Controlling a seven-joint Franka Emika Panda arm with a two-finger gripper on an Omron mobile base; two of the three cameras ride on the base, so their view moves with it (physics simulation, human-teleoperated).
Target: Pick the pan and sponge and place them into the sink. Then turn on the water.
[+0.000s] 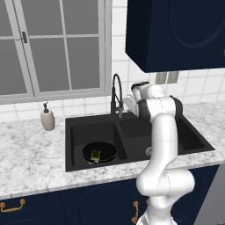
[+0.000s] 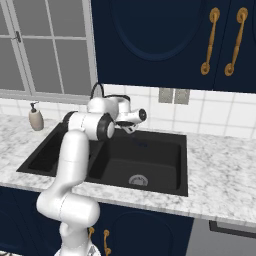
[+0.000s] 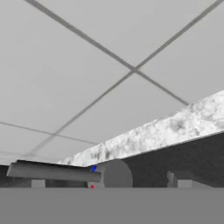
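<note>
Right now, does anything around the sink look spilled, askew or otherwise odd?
Nothing stands out. The pan lies flat in the left basin of the sink with the sponge on it, and the soap dispenser stands upright.

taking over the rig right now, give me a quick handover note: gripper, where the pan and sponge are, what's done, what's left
Gripper: open, holding nothing, raised at the back of the sink beside the faucet; the hand view shows the faucet's lever just ahead of the fingers.
Pan: lying in the left basin of the sink.
Sponge: resting inside the pan.
Done: pan and sponge are both in the sink.
Left: turn on the water; no stream shows from the faucet yet. The likely next move is to push the lever.
</note>
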